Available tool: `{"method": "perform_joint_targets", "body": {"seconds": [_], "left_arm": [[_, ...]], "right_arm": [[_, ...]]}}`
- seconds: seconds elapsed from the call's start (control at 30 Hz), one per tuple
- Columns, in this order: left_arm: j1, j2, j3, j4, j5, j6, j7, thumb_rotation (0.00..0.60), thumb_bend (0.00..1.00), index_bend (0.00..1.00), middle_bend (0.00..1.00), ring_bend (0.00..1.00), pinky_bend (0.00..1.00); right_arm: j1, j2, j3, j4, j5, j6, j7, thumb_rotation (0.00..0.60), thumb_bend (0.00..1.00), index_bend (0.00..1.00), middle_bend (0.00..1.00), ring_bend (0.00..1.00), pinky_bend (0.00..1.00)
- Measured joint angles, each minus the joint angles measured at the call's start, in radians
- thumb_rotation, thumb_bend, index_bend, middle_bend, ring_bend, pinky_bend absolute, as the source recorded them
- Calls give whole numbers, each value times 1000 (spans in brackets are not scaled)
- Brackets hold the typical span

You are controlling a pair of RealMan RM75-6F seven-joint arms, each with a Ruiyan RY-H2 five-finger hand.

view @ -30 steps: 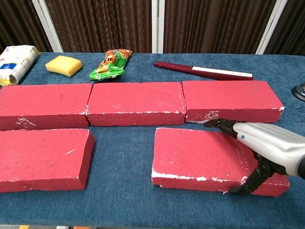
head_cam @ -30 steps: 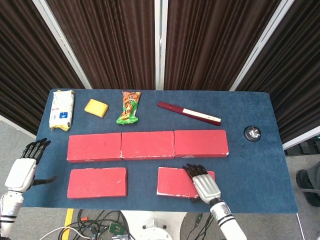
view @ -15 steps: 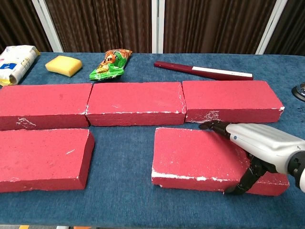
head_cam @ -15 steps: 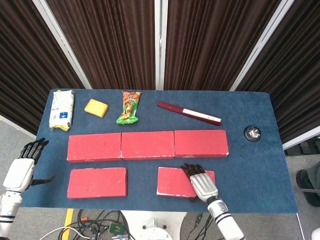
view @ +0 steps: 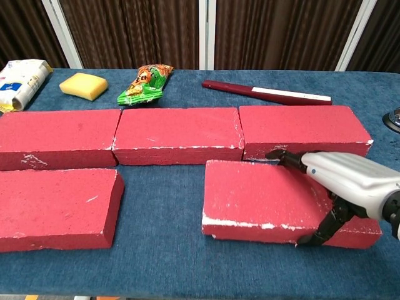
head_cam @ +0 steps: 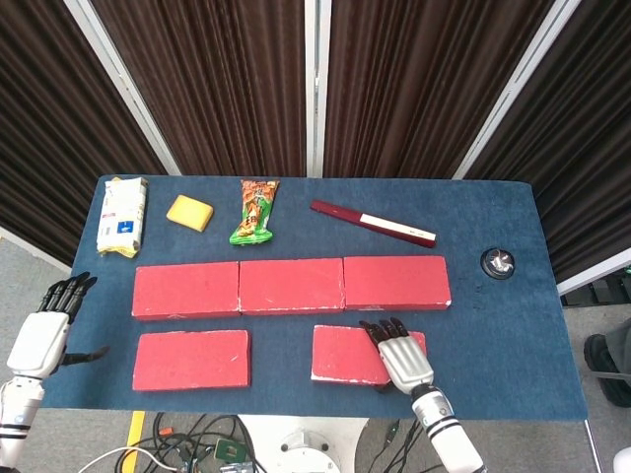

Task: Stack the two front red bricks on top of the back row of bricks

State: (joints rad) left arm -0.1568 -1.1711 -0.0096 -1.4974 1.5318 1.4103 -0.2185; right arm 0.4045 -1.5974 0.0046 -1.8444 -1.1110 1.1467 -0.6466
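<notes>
**Hand and arm pose**

Right hand (view: pixel 350 187) lies palm-down, fingers (view: pixel 289 158) extended forward over the top face, thumb hooked down the near edge, gripping the front right brick (view: pixel 262 197). Left hand (head_cam: pixel 44 330) hangs beside the table's left edge, fingers apart, holding nothing

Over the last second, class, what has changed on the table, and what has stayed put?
The right hand, gripping the front right brick, has shifted it slightly back toward the back row of bricks, and its near edge looks a little raised. The left hand still hangs open off the table's left side. The front left brick and the other items have not moved.
</notes>
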Motion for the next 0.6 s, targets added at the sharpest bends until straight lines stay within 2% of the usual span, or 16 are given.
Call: {"method": "perform_joint_targets", "body": {"seconds": [0.4,0.5,0.6], "left_arm": [[-4,11,-2,-27,5,1,20,600,0,0,0,0,0],[-5,14,-2,-34,6,0,22,600,0,0,0,0,0],[-6,18,-2,-38,6,-1,21,600,0,0,0,0,0]], "right_arm": [[-17,127,-4,-100,-171,60,112,600,79,0,241,151,0],[-5,178,23,-124,-206,67,123,600,79,0,241,152,0],[31,224,72,-137,-193,41,126,600,78,0,241,161,0]]}}
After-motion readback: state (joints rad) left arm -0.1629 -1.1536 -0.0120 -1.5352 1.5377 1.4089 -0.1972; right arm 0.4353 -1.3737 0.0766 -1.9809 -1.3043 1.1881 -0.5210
